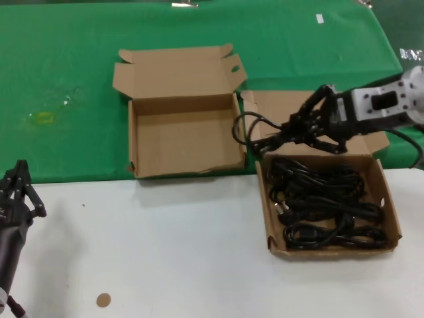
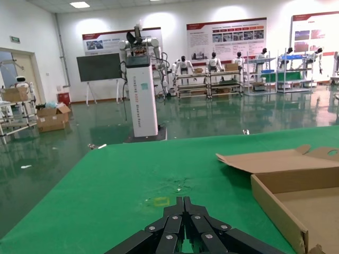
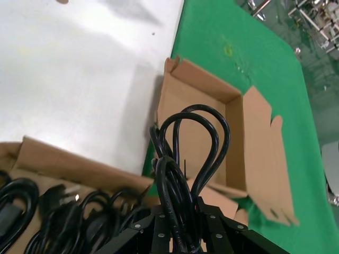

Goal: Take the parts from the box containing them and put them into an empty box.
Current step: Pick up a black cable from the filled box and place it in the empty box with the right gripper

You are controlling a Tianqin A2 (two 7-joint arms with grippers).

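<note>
Left end effector (image 1: 20,177): it is hovering above the far left corner of the white bench (image 1: 165,252), well apart from both boxes, with its fingers (image 2: 183,211) pressed together and gripping nothing. A small brown disc (image 1: 103,300) is lying on the bench just beside this arm, on its right.

Empty box (image 1: 182,132): it is sitting on the green cloth (image 1: 66,99) between the two end effectors, nearer the right one. Its lid flap is folded back on the far side, and its near wall is showing a wavy rim. Nothing is lying inside it.

Right end effector (image 1: 265,142): it is hovering above the far left corner of the full box (image 1: 391,212), clamped on one cord bundle (image 1: 246,127). The loops of the bundle are sticking out past the fingertips toward the empty box, in the air over the gap between the two boxes. In the right wrist view the same loops (image 3: 196,143) are rising from between the fingers, with the empty box beyond them.

Full box: it is lying below and to the right of the right end effector, straddling the edge of the green cloth and the white bench. The remaining cords (image 1: 324,205) are filling its floor in several black coils.
</note>
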